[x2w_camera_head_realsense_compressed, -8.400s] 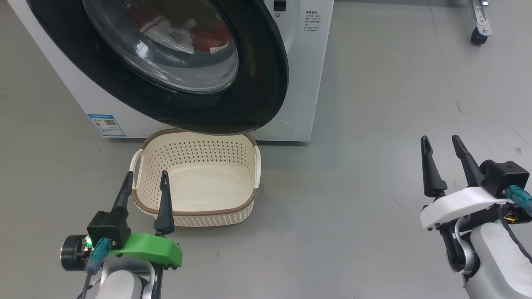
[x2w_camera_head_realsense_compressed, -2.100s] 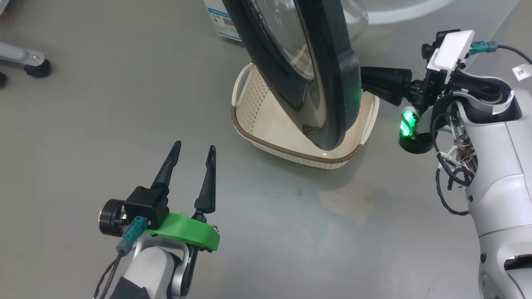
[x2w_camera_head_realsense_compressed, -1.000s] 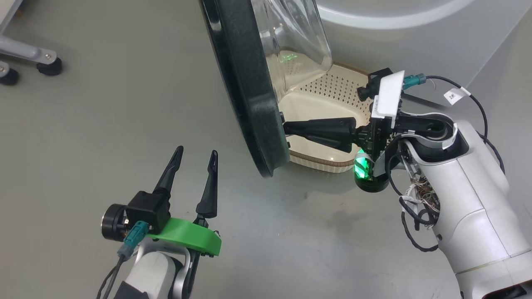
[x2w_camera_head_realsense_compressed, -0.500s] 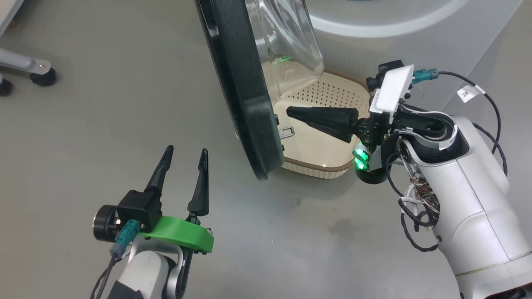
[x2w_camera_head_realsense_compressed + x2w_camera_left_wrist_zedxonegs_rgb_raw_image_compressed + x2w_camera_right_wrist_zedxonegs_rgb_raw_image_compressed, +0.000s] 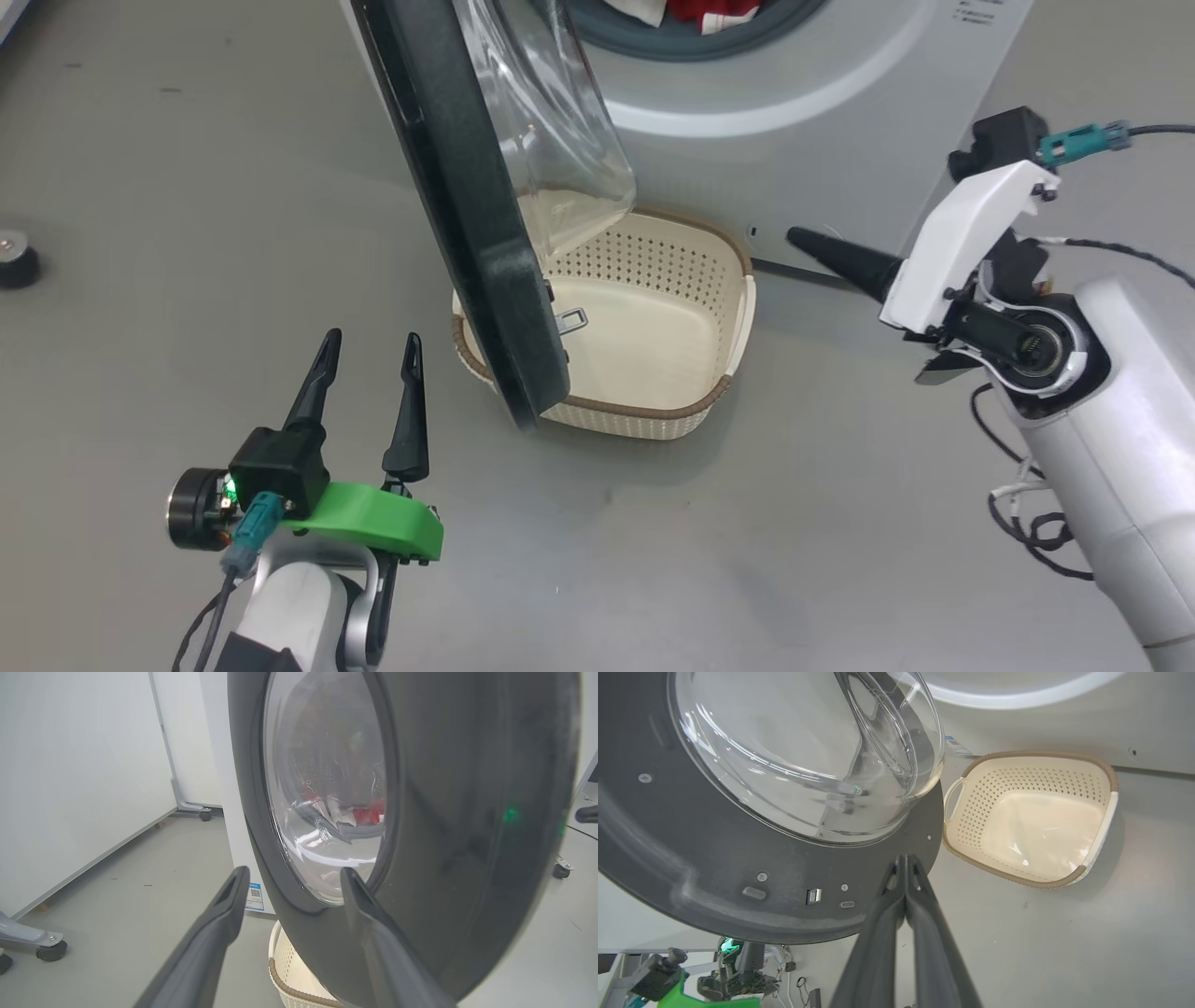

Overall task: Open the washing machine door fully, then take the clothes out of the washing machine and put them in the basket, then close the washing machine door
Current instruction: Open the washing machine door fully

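Far left, a black caster (image 5: 17, 264) sits on the grey floor (image 5: 140, 187). The left tool (image 5: 372, 338) hovers well above the floor w/ its two fingers spread wide and nothing between them, just left of the washing machine door (image 5: 467, 215). The door stands partly open, seen almost edge-on: black rim toward the left tool, glass bowl toward the washing machine (image 5: 822, 140). Its bottom edge hangs over the left part of the basket (image 5: 653, 417), which sits on the floor close in front of the machine. Up top, the clothes (image 5: 709, 9) – red & white – lie in the drum mouth. At right, the right tool (image 5: 904, 859) has its fingers pressed together, gripping nothing, beside the basket and apart from the door.
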